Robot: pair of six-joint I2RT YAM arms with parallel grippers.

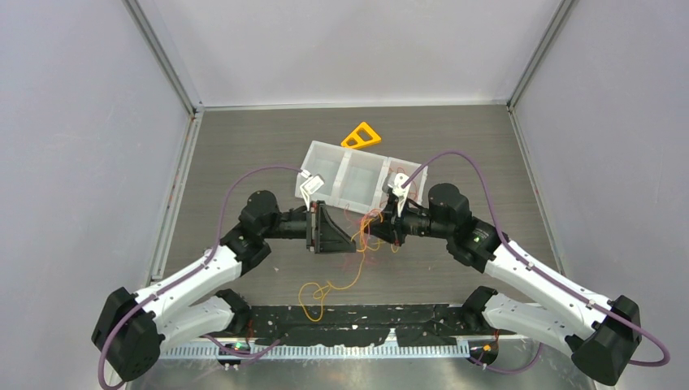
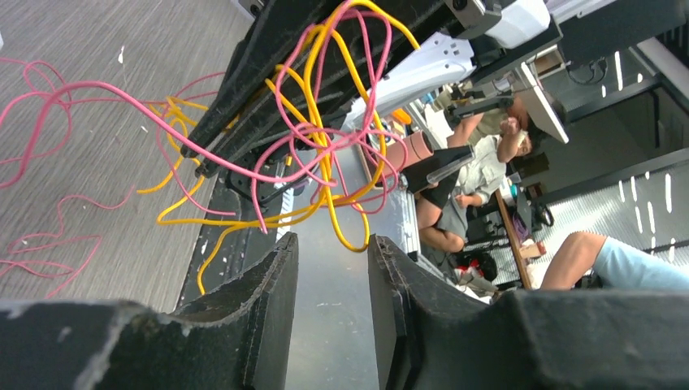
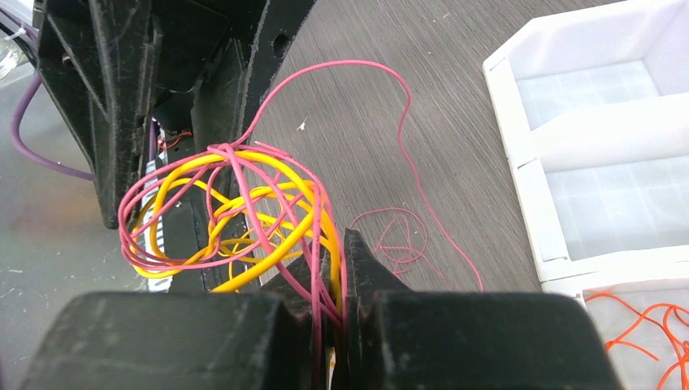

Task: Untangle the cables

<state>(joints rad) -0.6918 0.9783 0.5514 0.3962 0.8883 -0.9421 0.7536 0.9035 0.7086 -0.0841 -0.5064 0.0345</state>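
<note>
Leftmost in the overhead view, the left gripper [image 1: 355,240] is seen at mid-frame. In its own wrist view its fingers [image 2: 264,292] are spread, with nothing caught between them. Just beyond them, at the centre of the overhead frame, the tangle of pink and yellow cables [image 2: 325,154] is hung. Which strand crosses over which cannot be made out. Loose pink loops [image 2: 41,252] are cut off at the left edge. Further right, the right gripper [image 3: 340,248] is pressed together on pink and yellow strands, though the pinch itself is hidden. A white tray [image 3: 520,187] is cropped at the right edge.
</note>
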